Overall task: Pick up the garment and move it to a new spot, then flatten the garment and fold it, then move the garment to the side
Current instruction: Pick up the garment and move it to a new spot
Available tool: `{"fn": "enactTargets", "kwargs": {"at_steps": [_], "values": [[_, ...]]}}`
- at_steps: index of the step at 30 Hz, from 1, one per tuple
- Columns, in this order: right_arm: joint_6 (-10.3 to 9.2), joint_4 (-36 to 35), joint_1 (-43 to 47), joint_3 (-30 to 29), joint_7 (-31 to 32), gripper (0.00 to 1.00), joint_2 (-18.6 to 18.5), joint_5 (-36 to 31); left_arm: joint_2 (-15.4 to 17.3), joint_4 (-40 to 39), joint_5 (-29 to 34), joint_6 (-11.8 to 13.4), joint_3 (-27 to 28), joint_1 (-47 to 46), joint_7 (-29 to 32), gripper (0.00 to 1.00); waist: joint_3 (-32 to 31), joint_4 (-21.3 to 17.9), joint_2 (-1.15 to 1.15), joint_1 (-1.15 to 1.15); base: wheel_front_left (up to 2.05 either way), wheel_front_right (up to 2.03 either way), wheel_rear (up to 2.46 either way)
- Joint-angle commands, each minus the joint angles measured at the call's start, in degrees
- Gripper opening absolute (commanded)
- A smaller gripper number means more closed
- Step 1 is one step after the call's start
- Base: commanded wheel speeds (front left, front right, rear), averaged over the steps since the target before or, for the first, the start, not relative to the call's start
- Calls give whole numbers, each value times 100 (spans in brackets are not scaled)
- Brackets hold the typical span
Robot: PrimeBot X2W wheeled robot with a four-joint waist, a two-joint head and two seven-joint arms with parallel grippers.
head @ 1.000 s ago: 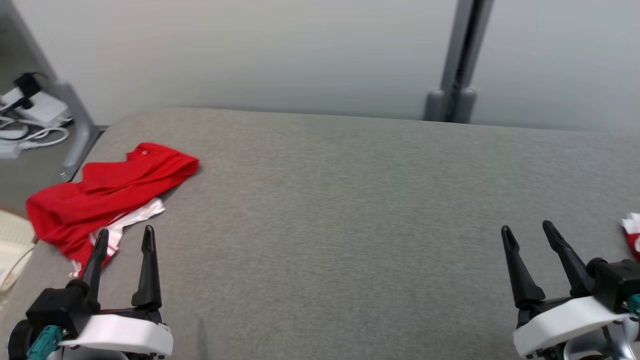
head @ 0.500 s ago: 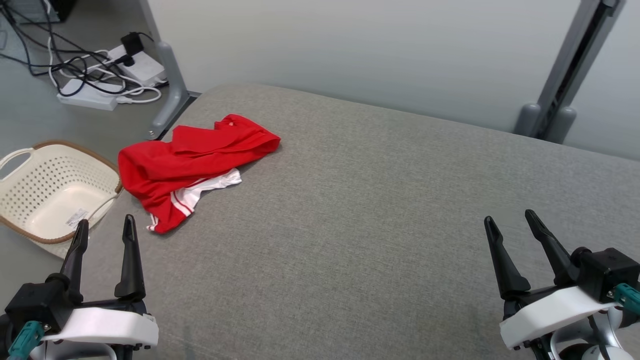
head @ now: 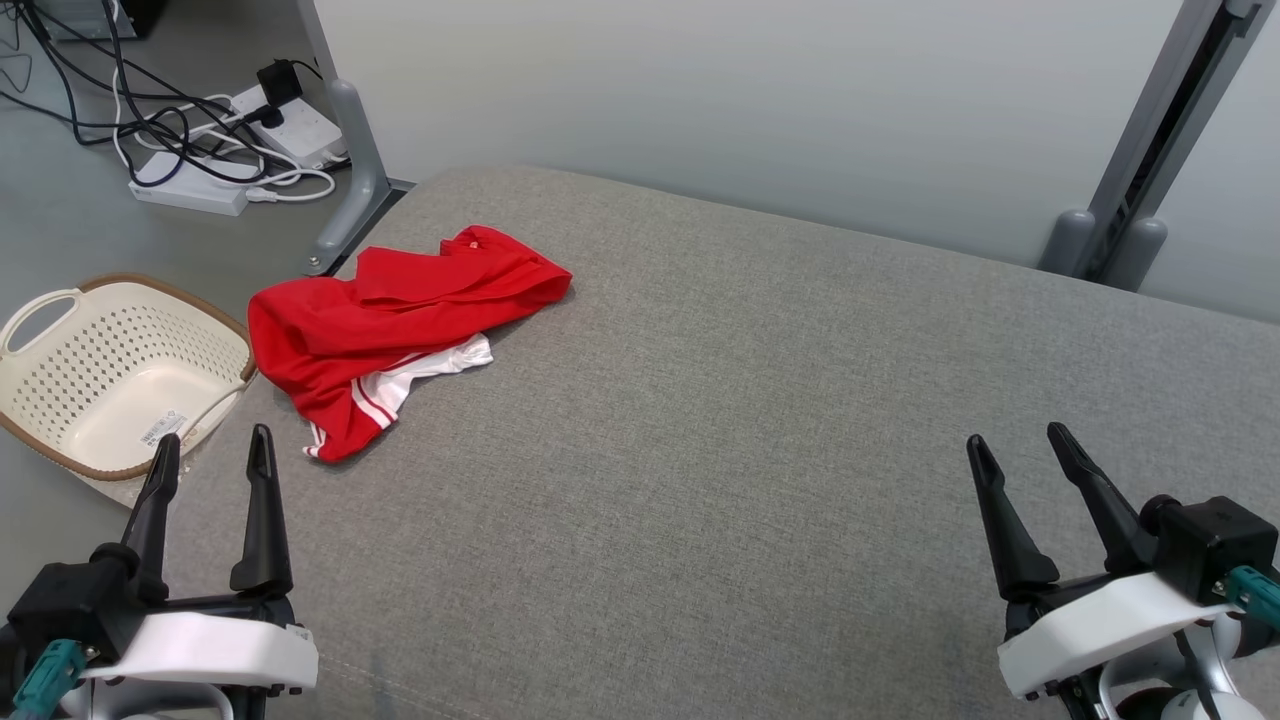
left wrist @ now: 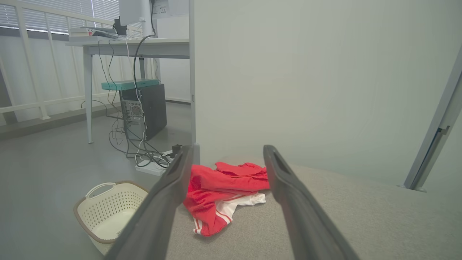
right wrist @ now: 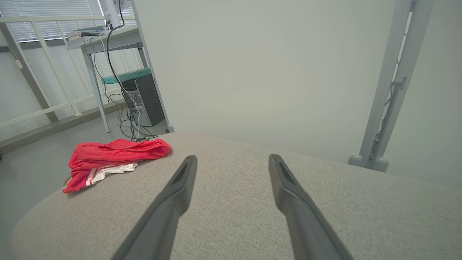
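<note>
The garment (head: 400, 330), at ten o'clock on the desk (head: 700, 450), is soft red cloth with shinier white trim. The desk's cover is matt grey woven cloth, slightly rough. The basket (head: 60, 330) is smooth cream plastic. The left tool (head: 214, 436) and right tool (head: 1015, 434) look like matt black plastic.

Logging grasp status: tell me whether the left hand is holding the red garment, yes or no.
No, the left hand is open and empty, and the red garment lies apart from it on the grey surface.
</note>
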Motion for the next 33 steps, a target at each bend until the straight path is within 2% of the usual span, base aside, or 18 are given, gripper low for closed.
{"fn": "enactTargets", "kwargs": {"at_steps": [1,10,13,17,18,25,33], "values": [[-2,2,-38,-9,-23,100,-16,32,21,13,-28,-35,27,-108,-30,100,12,-7,0,0,0,0,0],[-2,-181,-258,3,94,100,-41,-59,6,203,-131,-264,307,-605,-82,100,433,-133,0,0,0,0,0],[-2,-279,-453,30,183,100,-103,-103,53,488,-184,-469,436,-1082,-91,100,727,-216,0,0,0,0,0],[-2,-359,-747,90,280,100,-192,-146,98,1264,-332,-839,496,-1815,-69,100,1166,-375,0,0,0,0,0],[-2,-359,-747,90,280,100,-192,-146,98,1264,-332,-839,496,-1815,-69,100,1166,-375,0,0,0,0,0],[-2,-447,-1102,87,369,100,-245,-237,12,3063,-760,-1538,479,-3002,158,100,1913,-701,0,0,0,0,0],[-2,-576,-1491,164,429,100,-350,-320,7,5299,-843,-2281,224,-4439,596,100,2753,-1059,0,0,0,0,0]]}}
